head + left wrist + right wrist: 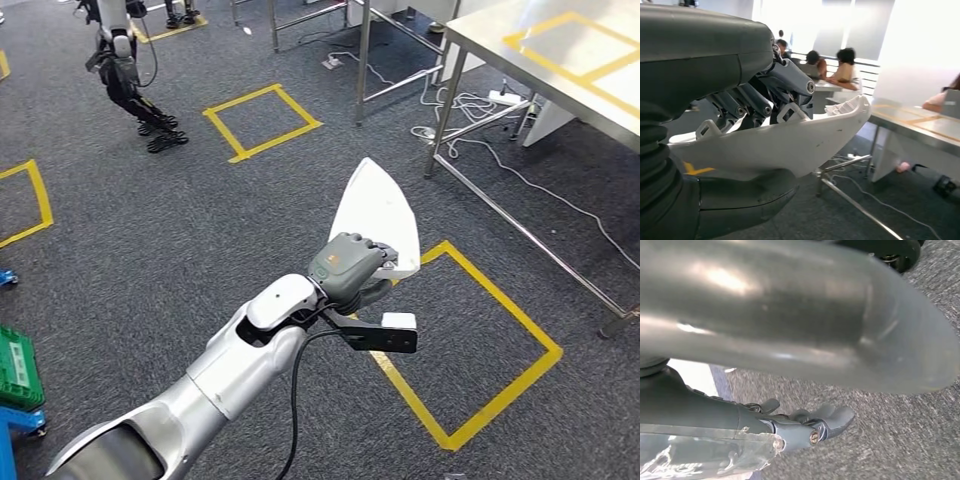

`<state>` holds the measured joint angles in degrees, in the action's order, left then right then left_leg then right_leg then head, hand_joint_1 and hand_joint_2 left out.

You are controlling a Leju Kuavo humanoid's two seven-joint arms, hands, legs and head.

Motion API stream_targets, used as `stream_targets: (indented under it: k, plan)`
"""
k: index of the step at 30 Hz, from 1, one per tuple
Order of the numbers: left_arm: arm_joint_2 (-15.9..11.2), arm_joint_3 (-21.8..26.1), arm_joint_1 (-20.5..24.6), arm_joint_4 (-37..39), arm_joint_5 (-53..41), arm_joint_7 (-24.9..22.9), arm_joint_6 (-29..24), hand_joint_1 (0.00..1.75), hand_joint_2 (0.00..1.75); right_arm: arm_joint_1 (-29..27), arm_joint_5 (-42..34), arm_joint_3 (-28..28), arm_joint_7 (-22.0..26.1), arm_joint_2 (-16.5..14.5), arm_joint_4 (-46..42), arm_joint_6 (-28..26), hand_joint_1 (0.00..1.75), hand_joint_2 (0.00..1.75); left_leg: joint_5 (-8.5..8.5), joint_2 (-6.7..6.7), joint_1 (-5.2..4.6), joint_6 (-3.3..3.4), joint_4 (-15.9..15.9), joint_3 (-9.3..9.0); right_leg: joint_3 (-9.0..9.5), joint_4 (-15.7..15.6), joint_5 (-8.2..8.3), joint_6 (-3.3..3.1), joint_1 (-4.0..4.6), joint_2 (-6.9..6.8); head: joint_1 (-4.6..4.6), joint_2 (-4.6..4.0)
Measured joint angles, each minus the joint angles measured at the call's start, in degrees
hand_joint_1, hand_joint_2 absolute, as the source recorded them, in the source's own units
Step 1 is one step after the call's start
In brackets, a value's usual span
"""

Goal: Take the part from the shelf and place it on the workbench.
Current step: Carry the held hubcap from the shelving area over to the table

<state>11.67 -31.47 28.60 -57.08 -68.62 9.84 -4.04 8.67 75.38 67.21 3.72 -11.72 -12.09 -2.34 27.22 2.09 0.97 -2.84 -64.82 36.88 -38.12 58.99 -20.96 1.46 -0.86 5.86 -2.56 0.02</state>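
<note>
Already the left hand (353,268) grasps the white part (377,215) from above; in the head view the part's long axis points toward 12 o'clock. The workbench (543,60) stands at 2 o'clock, well apart, with floor cables (483,110) under it. From the left wrist, fingers (753,102) clamp over the part (791,142), thumb below, and the workbench (919,127) lies beyond its tip. From the right wrist, the right hand (806,427) hangs over carpet (885,440); it holds nothing.

yellow tape squares (261,121) all over the grey carpet, green crate (16,368) at lower left, white cables (460,110) tangled upper right, people (845,70) sitting in back.
</note>
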Motion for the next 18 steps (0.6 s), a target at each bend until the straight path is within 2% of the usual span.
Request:
stream_targets:
  k: [1, 2, 3, 5, 6, 7, 9, 10, 11, 12, 13, 14, 16, 17, 18]
  plan:
    - [-0.02, -0.08, 0.11, 0.02, 0.08, 0.03, 0.01, 1.75, 1.75, 0.10, 0.03, 0.00, 0.01, 0.01, -0.01, 0.01, 0.00, 0.00, -1.08, 1.42, 0.32, -0.03, 3.20, -1.48, -0.28, 0.25, 0.03, 0.35, -0.06, 0.76, -0.01, 0.00]
    - [-0.04, -0.18, 0.19, 0.07, 0.16, 0.04, 0.03, 1.75, 1.75, 0.15, 0.07, 0.00, 0.02, 0.01, -0.01, 0.00, 0.00, 0.00, -1.42, 2.54, 0.50, 0.08, 5.16, -2.33, -0.60, 0.34, 0.13, 0.77, -0.13, 1.44, -0.05, 0.00]
    - [-0.01, -0.30, 0.24, 0.12, 0.21, 0.04, 0.07, 1.75, 1.75, 0.11, 0.10, 0.00, 0.04, 0.01, -0.01, 0.00, 0.00, 0.00, -1.27, 3.10, 0.51, 0.37, 5.97, -2.63, -0.91, 0.26, 0.30, 1.22, -0.22, 2.08, -0.07, 0.00]
    - [0.26, -0.47, 0.37, 0.20, 0.23, 0.04, 0.14, 1.75, 1.75, -0.23, 0.13, 0.00, 0.07, 0.04, -0.01, -0.01, 0.00, 0.00, -1.37, 1.86, 0.40, 1.31, 6.17, -2.64, -1.36, -0.26, 0.72, 2.01, -0.50, 2.93, -0.11, 0.00]
    - [0.49, -0.53, 0.46, 0.21, 0.23, 0.05, 0.15, 1.75, 1.75, -0.41, 0.14, 0.00, 0.07, 0.07, -0.01, -0.01, 0.00, 0.00, -1.51, 1.23, 0.45, 1.74, 6.27, -2.72, -1.66, 0.07, 0.50, 2.28, -0.38, 2.14, 0.04, 0.00]
    - [0.66, -0.56, 0.58, 0.22, 0.23, 0.06, 0.15, 1.75, 1.75, -0.48, 0.15, 0.00, 0.09, 0.09, -0.01, -0.01, 0.00, 0.00, -1.62, 0.51, 0.54, 2.09, 6.38, -2.80, -2.40, 1.46, -0.32, 2.48, -0.19, 0.58, 0.20, 0.00]
    - [0.75, -0.62, 0.69, 0.27, 0.24, 0.08, 0.19, 1.75, 1.75, -0.25, 0.19, 0.00, 0.15, 0.11, -0.02, -0.01, 0.00, 0.00, -1.58, -1.00, 0.39, 2.53, 6.43, -2.94, -5.28, 7.76, -3.60, 2.74, 0.15, -3.46, 0.54, 0.00]
    - [0.68, -0.65, 0.71, 0.33, 0.25, 0.09, 0.22, 1.75, 1.75, -0.07, 0.21, 0.00, 0.19, 0.11, -0.02, 0.01, 0.00, 0.00, -1.52, -1.92, 0.23, 2.64, 6.42, -2.97, -7.18, 11.79, -5.36, 2.84, 0.13, -4.65, 0.55, 0.00]
    - [0.61, -0.68, 0.70, 0.42, 0.26, 0.09, 0.27, 1.75, 1.75, 0.04, 0.24, 0.00, 0.20, 0.11, -0.02, 0.01, 0.00, 0.00, -1.44, -2.84, 0.09, 2.71, 6.41, -3.01, -8.59, 14.86, -6.46, 2.88, 0.11, -5.23, 0.55, 0.00]
    - [0.57, -0.74, 0.70, 0.51, 0.29, 0.10, 0.31, 1.75, 1.75, 0.09, 0.25, 0.00, 0.21, 0.11, -0.02, 0.01, 0.00, 0.00, -1.34, -3.69, -0.02, 2.76, 6.40, -3.07, -9.09, 16.21, -6.64, 2.84, 0.11, -5.52, 0.55, 0.00]
    - [0.59, -0.81, 0.72, 0.57, 0.33, 0.10, 0.32, 1.75, 1.75, 0.09, 0.27, 0.00, 0.22, 0.11, -0.02, 0.01, 0.00, 0.00, -1.21, -4.47, -0.09, 2.76, 6.39, -3.19, -8.25, 15.03, -5.74, 2.72, 0.13, -5.67, 0.56, 0.00]
    - [0.65, -0.89, 0.77, 0.61, 0.39, 0.10, 0.33, 1.75, 1.75, 0.10, 0.28, 0.00, 0.22, 0.11, -0.02, 0.00, 0.00, 0.00, -1.04, -5.18, -0.16, 2.69, 6.39, -3.40, -6.29, 11.80, -4.13, 2.51, 0.21, -6.04, 0.56, 0.00]
    - [0.77, -1.02, 1.05, 0.63, 0.65, 0.14, 0.33, 1.75, 1.75, 0.30, 0.29, 0.00, 0.22, 0.14, -0.02, -0.02, 0.00, 0.00, -0.59, -6.41, -0.44, 2.34, 6.39, -3.87, -1.70, 3.99, -1.56, 1.86, 0.70, -8.22, 0.53, 0.00]
    - [0.78, -1.05, 1.25, 0.64, 0.77, 0.16, 0.34, 1.75, 1.75, 0.45, 0.29, 0.00, 0.23, 0.14, -0.02, -0.03, 0.00, 0.00, -0.42, -6.88, -0.62, 2.10, 6.39, -4.05, -0.30, 1.60, -1.02, 1.52, 0.98, -9.06, 0.49, 0.00]
    - [0.79, -1.12, 1.40, 0.67, 0.86, 0.19, 0.36, 1.75, 1.75, 0.55, 0.29, 0.00, 0.23, 0.15, -0.02, -0.03, 0.00, 0.00, -0.30, -7.36, -0.79, 1.86, 6.47, -4.20, 0.25, 0.55, -1.02, 1.23, 1.23, -9.47, 0.45, 0.00]
